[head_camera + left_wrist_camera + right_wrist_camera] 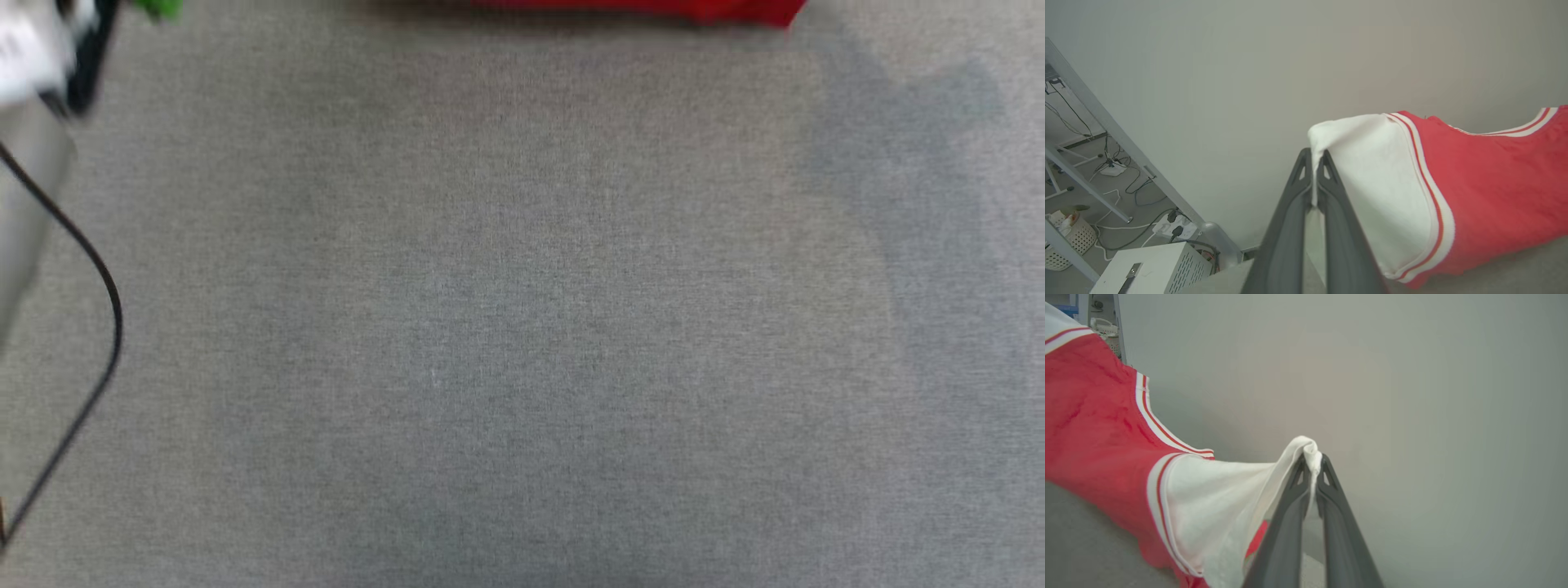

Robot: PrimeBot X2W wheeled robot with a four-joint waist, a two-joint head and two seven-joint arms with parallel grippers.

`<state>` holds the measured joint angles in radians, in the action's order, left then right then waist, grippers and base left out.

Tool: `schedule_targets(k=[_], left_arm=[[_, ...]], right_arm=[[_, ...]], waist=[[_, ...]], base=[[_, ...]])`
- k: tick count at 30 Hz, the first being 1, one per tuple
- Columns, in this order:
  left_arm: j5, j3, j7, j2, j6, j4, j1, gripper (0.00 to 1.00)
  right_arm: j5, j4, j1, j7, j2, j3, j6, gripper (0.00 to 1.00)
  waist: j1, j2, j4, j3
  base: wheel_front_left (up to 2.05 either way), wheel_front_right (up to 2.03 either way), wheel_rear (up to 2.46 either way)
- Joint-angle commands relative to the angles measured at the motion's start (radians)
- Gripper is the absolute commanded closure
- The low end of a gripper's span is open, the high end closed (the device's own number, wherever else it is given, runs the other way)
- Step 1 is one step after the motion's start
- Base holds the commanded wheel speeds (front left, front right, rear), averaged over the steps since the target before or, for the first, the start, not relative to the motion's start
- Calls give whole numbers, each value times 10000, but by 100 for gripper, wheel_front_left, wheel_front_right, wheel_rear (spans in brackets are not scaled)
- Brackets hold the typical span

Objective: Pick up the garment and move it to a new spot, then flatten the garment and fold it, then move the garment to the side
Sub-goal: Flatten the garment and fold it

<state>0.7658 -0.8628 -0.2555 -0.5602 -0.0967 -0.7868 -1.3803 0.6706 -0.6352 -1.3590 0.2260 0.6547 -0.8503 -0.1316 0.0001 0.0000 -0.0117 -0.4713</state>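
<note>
Left pincer (1314, 157) is clenched on one white sleeve hem of the red T-shirt (1494, 183), and the right pincer (1312, 459) is clenched on the other. The shirt stretches sleeve to sleeve between them, its body sagging toward the grey surface (522, 327) at the far side. Laying it flat likely needs both arms lowering together.

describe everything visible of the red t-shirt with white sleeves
The red soft-knit T-shirt with white short sleeves has red-and-white stripe trim at the sleeve seams and neckline. It is stretched between both grippers: the dark-fingered left gripper is shut on one white sleeve's edge, the right gripper on the other. Its lower part seems to touch the grey fabric-covered surface.
</note>
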Motion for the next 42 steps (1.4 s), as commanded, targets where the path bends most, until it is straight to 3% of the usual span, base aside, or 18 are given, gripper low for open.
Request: schedule_targets(k=[1, 3, 4, 7, 17, 24, 35, 36, 37, 38, 42], left_arm=[[136, 164, -55, -179, 221, 406, 928, 100], [235, 328, -57, -355, 450, 1065, 2201, 100], [393, 575, -59, -650, 887, 2058, 4131, 100], [568, 800, -60, -942, 1403, 3075, 6092, 100], [1037, 777, -61, -1294, 2947, 5322, 10391, 100], [1294, 619, -62, -1190, 3392, 5589, 11878, 100], [1360, 855, -62, -985, 3507, 5703, 12954, 100], [1309, 876, -62, -955, 3497, 5695, 12952, 100], [1246, 873, -62, -943, 3483, 5688, 12929, 100], [1144, 894, -62, -928, 3485, 5692, 12865, 100], [819, 1022, -62, -814, 3492, 5792, 12601, 100]], right_arm=[[246, 216, 712, 120, 124, -142, 9, 100], [447, 541, 1609, 196, 285, -322, 9, 100], [626, 960, 2907, 258, 493, -523, 9, 100], [776, 1299, 4293, 293, 688, -641, 9, 100], [765, 1821, 8116, 330, 1062, -183, 9, 100], [590, 1805, 10330, 343, 1066, 1015, 9, 100], [175, 2399, 13021, -21, 754, 3016, 9, 100], [114, 2474, 13118, -145, 670, 3198, 9, 95], [59, 2550, 13168, -261, 603, 3330, 9, 61], [-34, 2661, 13198, -406, 534, 3489, 9, 0], [-517, 3161, 13104, -784, 450, 4152, 9, 0]], waist=[[-1, 0, -28, 900], [-1, 0, -25, 1259], [-1, 0, -54, 1706], [-1, 0, -56, 2126], [-1, 0, 44, 3110], [-1, 0, 113, 3467], [-1, 0, 193, 3599], [-1, 0, 191, 3577], [-1, 0, 188, 3552], [-1, 0, 191, 3513], [-1, 0, 233, 3372]], base=[[0, 0, 0], [0, 0, 0], [0, 0, 0], [0, 0, 0], [0, 0, 0], [0, 0, 0], [0, 0, 0], [0, 0, 0], [0, 0, 0], [0, 0, 0], [0, 0, 0]])
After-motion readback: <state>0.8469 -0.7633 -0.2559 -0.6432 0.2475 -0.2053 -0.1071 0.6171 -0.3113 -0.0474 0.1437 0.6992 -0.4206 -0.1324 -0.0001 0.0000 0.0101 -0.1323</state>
